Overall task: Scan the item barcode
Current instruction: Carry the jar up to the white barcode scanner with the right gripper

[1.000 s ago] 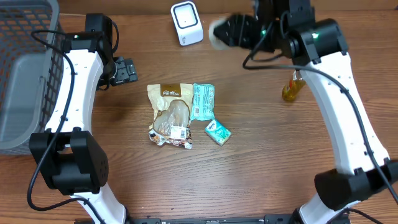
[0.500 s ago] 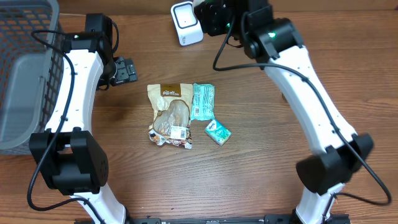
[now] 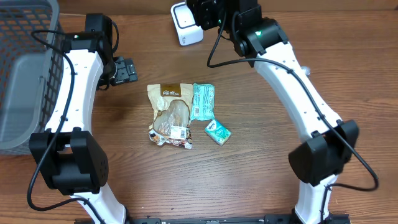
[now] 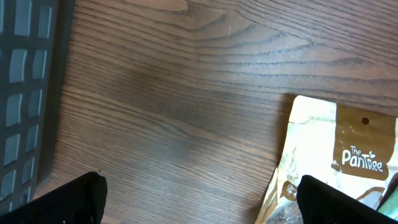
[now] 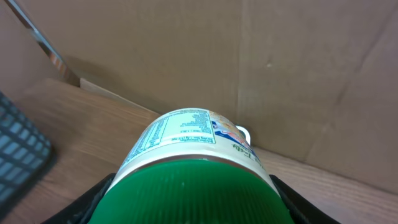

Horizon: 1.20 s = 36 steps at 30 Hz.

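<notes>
Since a second ago the right arm has swung left along the far edge of the table, carrying the container (image 5: 186, 180) from a little right of centre to just right of the white scanner (image 3: 186, 23). The right gripper (image 3: 208, 12) is clamped on it, a dark finger showing at either side of the ribbed green lid in the wrist view. The white body carries a printed label (image 5: 180, 134) with a table of fine text too small to read and a bit of coloured artwork. From overhead the container is hidden under the gripper. Behind it stands a cardboard wall (image 5: 280, 74). The left gripper (image 3: 124, 70) hangs with its jaws wide apart and nothing between them, at the far left beside the grey wire basket (image 3: 25, 74), which is cut off by the frame. At mid-table lie a tan pouch (image 3: 170, 115) reading "The Pantree", a teal packet (image 3: 203, 101) touching its right edge, and a small teal box (image 3: 217, 132) just nearer. Bare wood of the table (image 3: 261, 186) lies open on the near side.
</notes>
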Tool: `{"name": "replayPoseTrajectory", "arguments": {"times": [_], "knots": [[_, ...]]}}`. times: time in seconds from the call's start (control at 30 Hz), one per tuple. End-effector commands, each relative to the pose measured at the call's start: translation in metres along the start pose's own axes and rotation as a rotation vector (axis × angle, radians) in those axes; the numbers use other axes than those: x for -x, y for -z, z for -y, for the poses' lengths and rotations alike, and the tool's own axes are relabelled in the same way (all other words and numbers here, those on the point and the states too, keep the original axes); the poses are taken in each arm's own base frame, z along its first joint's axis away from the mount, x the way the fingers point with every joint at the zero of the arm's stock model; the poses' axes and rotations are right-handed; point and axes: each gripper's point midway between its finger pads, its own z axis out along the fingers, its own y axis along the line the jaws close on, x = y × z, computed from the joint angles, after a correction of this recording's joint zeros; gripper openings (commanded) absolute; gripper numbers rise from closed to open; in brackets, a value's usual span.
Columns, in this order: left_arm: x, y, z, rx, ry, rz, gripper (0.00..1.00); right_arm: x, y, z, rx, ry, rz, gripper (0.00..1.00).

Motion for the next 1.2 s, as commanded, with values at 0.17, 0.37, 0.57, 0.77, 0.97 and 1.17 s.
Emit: {"name": "replayPoseTrajectory", "arguments": {"times": [0.17, 0.37, 0.57, 0.77, 0.97, 1.17], "knots": [[0.005, 0.01, 0.001, 0.001, -0.007, 0.034, 0.99, -0.025, -0.055, 0.016, -0.03, 0.039, 0.022, 0.04], [0.005, 0.01, 0.001, 0.002, -0.006, 0.034, 0.99, -0.045, -0.091, 0.041, -0.056, 0.029, 0.052, 0.04], [0.005, 0.01, 0.001, 0.002, -0.007, 0.034, 1.0, -0.051, -0.117, 0.043, -0.021, 0.033, 0.124, 0.04], [0.005, 0.01, 0.001, 0.002, -0.007, 0.034, 1.0, -0.056, -0.132, 0.037, 0.015, 0.042, 0.179, 0.04], [0.005, 0.01, 0.001, 0.002, -0.006, 0.034, 1.0, -0.059, -0.147, 0.039, 0.021, 0.039, 0.257, 0.04], [0.005, 0.01, 0.001, 0.002, -0.007, 0.034, 1.0, -0.065, -0.158, 0.041, 0.026, 0.045, 0.313, 0.04]]}}
